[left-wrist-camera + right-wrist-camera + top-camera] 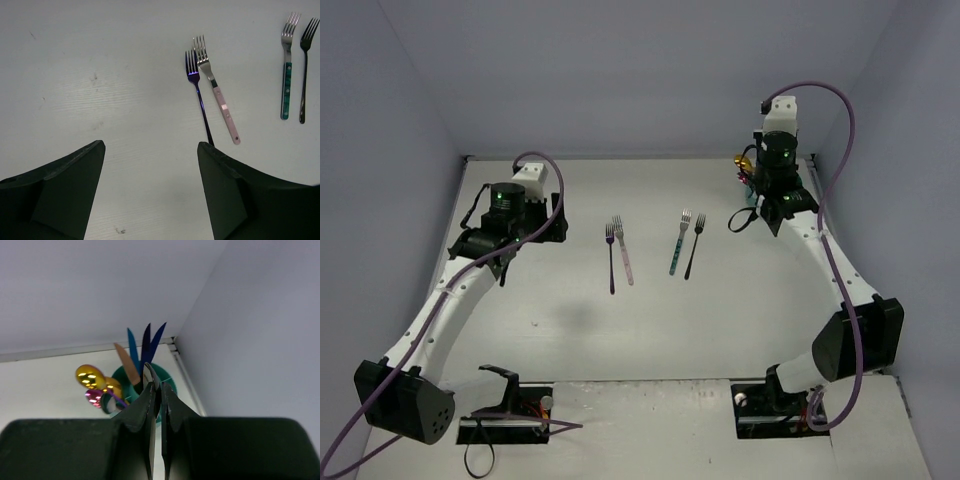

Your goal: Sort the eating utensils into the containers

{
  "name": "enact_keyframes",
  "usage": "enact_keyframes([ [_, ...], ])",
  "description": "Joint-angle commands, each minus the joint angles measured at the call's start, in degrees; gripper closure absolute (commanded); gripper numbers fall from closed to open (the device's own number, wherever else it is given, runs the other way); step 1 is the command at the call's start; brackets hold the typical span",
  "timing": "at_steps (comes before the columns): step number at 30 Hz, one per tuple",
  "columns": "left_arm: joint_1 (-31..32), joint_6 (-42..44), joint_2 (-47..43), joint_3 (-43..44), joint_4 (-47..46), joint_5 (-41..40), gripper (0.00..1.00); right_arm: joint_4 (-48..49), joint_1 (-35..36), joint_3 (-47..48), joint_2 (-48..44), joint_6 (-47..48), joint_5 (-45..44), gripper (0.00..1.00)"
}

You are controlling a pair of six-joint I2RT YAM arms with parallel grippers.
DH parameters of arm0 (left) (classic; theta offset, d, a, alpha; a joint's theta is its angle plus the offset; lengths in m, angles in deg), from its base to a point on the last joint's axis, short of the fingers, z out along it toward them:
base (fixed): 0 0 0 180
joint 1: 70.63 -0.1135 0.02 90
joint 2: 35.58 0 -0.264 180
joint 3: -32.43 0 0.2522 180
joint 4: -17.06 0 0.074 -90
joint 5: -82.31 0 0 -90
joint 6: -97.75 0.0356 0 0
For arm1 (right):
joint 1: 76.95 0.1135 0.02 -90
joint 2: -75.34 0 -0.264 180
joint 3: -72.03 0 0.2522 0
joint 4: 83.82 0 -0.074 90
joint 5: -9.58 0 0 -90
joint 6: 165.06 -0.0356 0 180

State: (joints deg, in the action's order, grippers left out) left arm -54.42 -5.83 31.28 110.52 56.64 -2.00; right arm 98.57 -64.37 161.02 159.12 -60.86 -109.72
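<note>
Two dark fingers of the left gripper are seen spread wide, with nothing between them but the bare white table. Ahead of this gripper and to its right, a slim dark blue metal fork and a silver fork with a pink handle lie close side by side, tines pointing away. The blue handle's near end is just beside the right finger. Further right, well apart from that pair, a silver fork with a teal patterned handle and a slim black metal fork lie parallel.

The step in hand is judged to be the fetching of the next fork. The open jaws would need to be carried forward and right, lowered over the blue handle, and closed across it without the pink-handled fork being caught.

The right gripper is pressed shut. Directly beyond its tips stands the small round teal plastic caddy, in which gold spoons, a pink spoon, dark blue knives and a copper knife are held upright. Whether the pale sliver at the fingertips is pinched cannot be told.

From above, the left arm is seen reaching forward over the table's left side with its wrist tilted down, while the right arm is stretched to the far right corner above the caddy.
</note>
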Motion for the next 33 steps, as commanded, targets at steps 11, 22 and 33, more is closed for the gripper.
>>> enact_keyframes([
  [11,-0.8,2.0,-2.7,-3.4,-6.0,2.4,0.28,20.2,-5.7,6.3,11.5,9.6,-2.1,1.0],
  [22,-0.9,2.9,-2.3,-3.7,-5.8,0.2,0.28,25.2,-6.3,7.2,17.9,13.9,-1.5,1.0],
  [33,-0.9,2.9,-2.4,-3.6,-5.8,0.6,0.28,25.9,-6.0,2.1,17.9,15.8,-0.2,1.0],
])
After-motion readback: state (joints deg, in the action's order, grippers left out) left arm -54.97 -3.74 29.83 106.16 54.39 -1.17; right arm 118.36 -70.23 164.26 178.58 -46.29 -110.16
